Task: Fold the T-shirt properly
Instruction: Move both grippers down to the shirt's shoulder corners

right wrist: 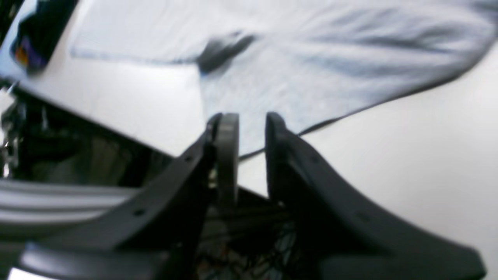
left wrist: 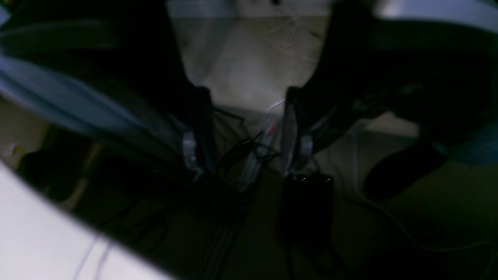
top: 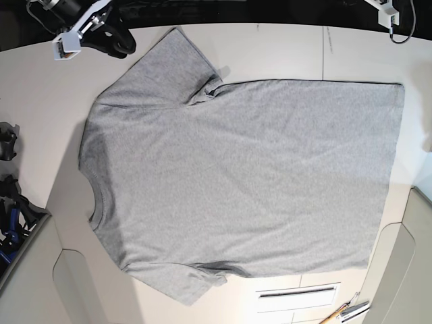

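One grey T-shirt [top: 243,175] lies spread flat on the white table [top: 283,54], plain side up, its long axis running across the base view, neck toward the left edge, hem toward the right. Its two sleeves point up and down. Two grippers: the right one [right wrist: 252,136] hovers near the upper sleeve, fingers parted; the left one's [left wrist: 249,132] fingers are spread, off the table.
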You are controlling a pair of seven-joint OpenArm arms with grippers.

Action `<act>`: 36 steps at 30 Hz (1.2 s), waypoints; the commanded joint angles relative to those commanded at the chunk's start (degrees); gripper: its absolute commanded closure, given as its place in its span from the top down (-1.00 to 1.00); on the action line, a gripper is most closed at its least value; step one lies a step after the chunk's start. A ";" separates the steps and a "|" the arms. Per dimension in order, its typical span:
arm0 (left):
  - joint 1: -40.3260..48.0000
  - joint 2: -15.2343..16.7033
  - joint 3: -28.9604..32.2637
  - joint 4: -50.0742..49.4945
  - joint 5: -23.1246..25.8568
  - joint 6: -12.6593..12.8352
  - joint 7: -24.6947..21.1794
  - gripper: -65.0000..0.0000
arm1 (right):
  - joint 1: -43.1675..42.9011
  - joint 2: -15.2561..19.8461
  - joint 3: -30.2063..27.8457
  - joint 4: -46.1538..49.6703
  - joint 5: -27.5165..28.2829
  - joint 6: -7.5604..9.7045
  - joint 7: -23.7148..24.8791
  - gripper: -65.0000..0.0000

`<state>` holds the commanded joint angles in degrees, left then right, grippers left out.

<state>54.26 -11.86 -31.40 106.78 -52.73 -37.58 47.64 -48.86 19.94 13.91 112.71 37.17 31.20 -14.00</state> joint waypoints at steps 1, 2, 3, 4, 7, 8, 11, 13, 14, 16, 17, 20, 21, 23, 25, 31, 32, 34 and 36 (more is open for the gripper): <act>-0.09 -0.42 -0.81 0.79 -0.87 -0.81 -0.02 -0.02 | 0.31 -0.28 0.94 -0.02 0.26 -0.66 -0.02 -0.42; -0.17 -0.76 -1.46 1.51 -1.42 -0.85 -0.09 -0.02 | 0.90 -0.28 1.40 -0.11 0.33 -2.01 -0.46 -0.32; -0.31 -1.11 -2.03 2.14 -1.55 -0.83 -0.28 -0.02 | 1.68 -0.28 1.60 -0.28 0.31 -3.74 -1.55 -0.22; -0.46 -1.57 -2.43 2.60 -1.66 -0.83 -0.52 -0.02 | 2.67 -0.28 1.60 -0.61 0.31 -5.62 -2.97 -0.13; -1.07 -2.69 -2.86 2.82 -1.92 -1.60 -1.11 0.05 | 5.84 -0.48 1.60 -2.47 0.31 -9.70 -6.29 -0.02; -1.09 -3.17 -2.86 2.82 -1.92 -2.14 -1.73 0.16 | 6.80 -0.79 1.60 -3.10 0.31 -9.88 -7.08 -0.02; -1.09 -4.70 -2.86 2.82 -1.88 -2.14 -5.05 0.39 | 8.94 -1.44 1.53 -4.59 0.39 -9.97 -10.29 -0.02; -1.16 -5.99 -2.86 2.82 -1.03 -2.12 -7.78 0.39 | 9.22 -1.57 1.53 -5.75 0.39 -10.05 -10.88 -0.02; -1.46 -6.67 -2.86 2.82 -0.31 -2.10 -9.11 0.39 | 9.35 -1.62 1.53 -6.40 0.37 -10.03 -10.86 -0.02; -3.26 -7.96 -2.86 2.82 0.92 -1.51 -9.68 0.39 | 9.88 -1.88 1.53 -7.50 0.35 -9.99 -10.91 -0.02; -4.28 -8.55 -2.86 2.82 1.33 -0.52 -9.68 0.39 | 10.10 -1.99 1.53 -7.96 0.35 -9.97 -10.91 -0.02; -6.88 -9.88 -2.86 2.80 1.84 1.27 -9.64 0.39 | 10.12 -2.01 1.55 -8.76 0.33 -9.38 -10.93 -0.02; -7.91 -10.16 -2.86 2.75 2.71 1.81 -9.66 0.39 | 10.12 -2.01 1.53 -8.98 0.35 -9.35 -10.91 -0.02; -9.79 -10.58 -2.86 2.71 4.94 2.75 -9.60 0.39 | 10.12 -2.03 1.55 -9.18 0.31 -9.38 -10.91 -0.02; -11.28 -11.04 -2.93 2.51 5.46 4.02 -9.38 0.39 | 10.10 -2.08 1.55 -9.25 0.31 -9.40 -10.93 0.08; -16.37 -12.09 -7.69 -2.43 6.21 3.98 -9.29 0.39 | 10.12 -3.17 1.55 -9.44 0.11 -9.40 -11.15 0.22; -17.25 -12.76 -8.13 -4.15 5.97 4.00 -9.31 0.39 | 10.12 -3.48 1.55 -9.44 -0.11 -9.42 -11.13 0.22; -19.06 -14.10 -8.15 -8.13 5.84 3.93 -10.08 0.39 | 10.14 -3.80 1.55 -9.44 -0.26 -9.42 -11.13 0.22; -21.09 -15.39 -8.17 -12.07 5.84 3.93 -10.38 0.39 | 10.14 -3.78 1.55 -9.44 -0.28 -9.66 -11.13 0.22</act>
<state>33.17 -27.24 -39.57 94.72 -46.89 -33.65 37.26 -38.72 16.16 15.46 103.26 36.88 21.54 -25.12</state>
